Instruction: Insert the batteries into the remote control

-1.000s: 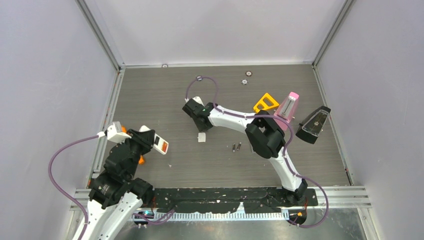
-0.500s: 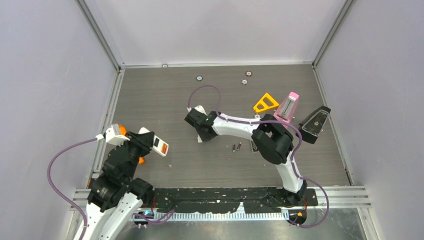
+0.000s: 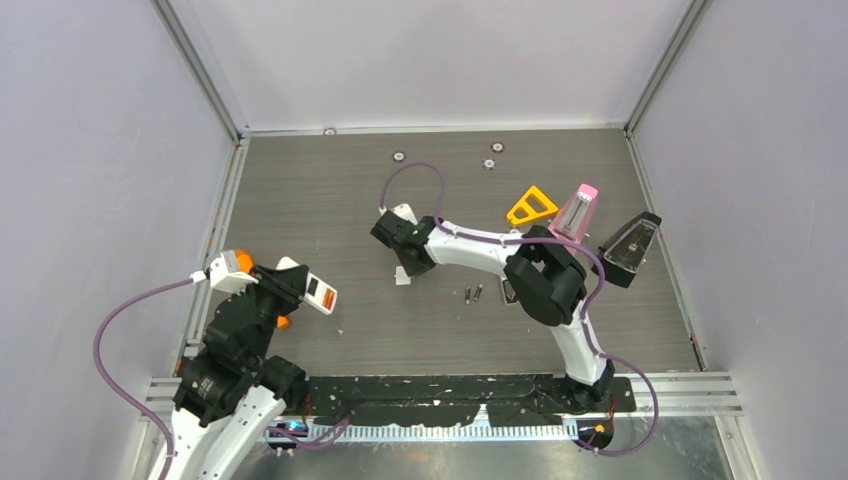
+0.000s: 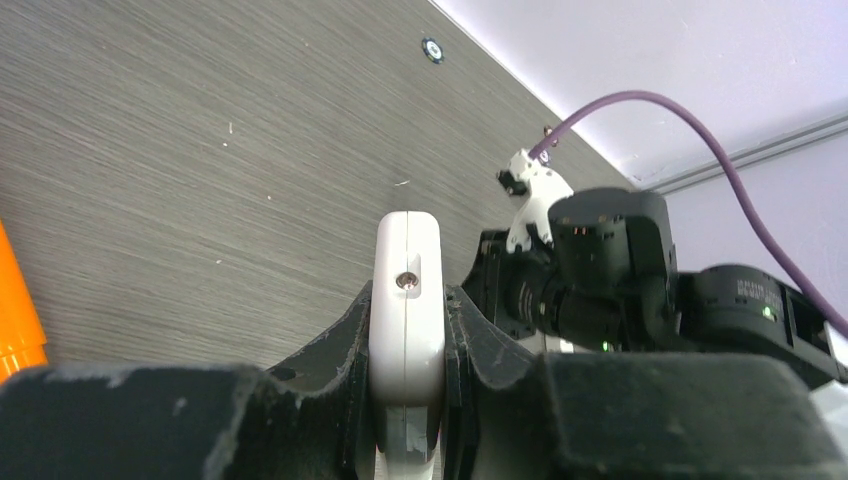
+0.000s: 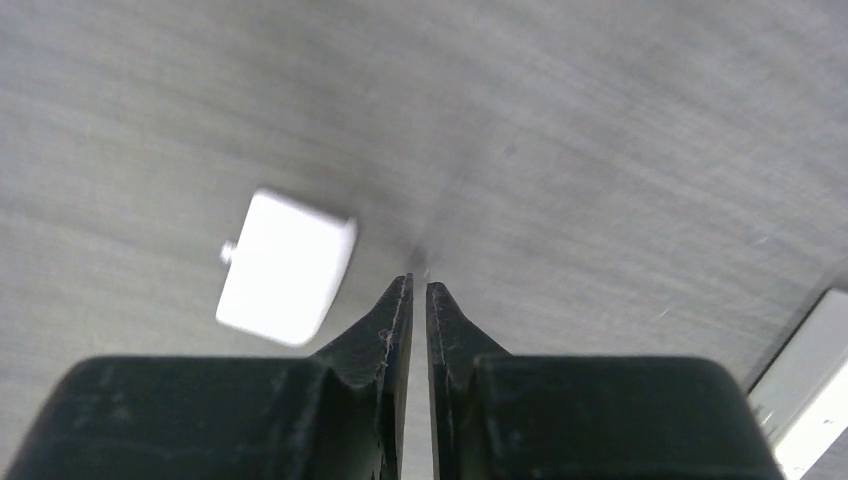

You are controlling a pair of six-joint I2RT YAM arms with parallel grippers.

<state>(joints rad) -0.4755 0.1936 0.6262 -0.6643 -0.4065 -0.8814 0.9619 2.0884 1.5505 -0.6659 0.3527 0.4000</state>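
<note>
Two slim dark cylindrical batteries (image 3: 473,294) and one small white plastic cover (image 5: 287,266) are seen mid-table. One white rectangular remote (image 3: 319,291) is pinched by the left gripper (image 4: 408,320). The right gripper (image 5: 419,290), pressed together and empty, is shifted nearer the cover than before.

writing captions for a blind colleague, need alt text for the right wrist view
The right arm's black fingers, almost closed with nothing between them, point down at a grey wood-grain table. A small white rectangular piece, blurred, lies on the table just left of the fingertips.
</note>
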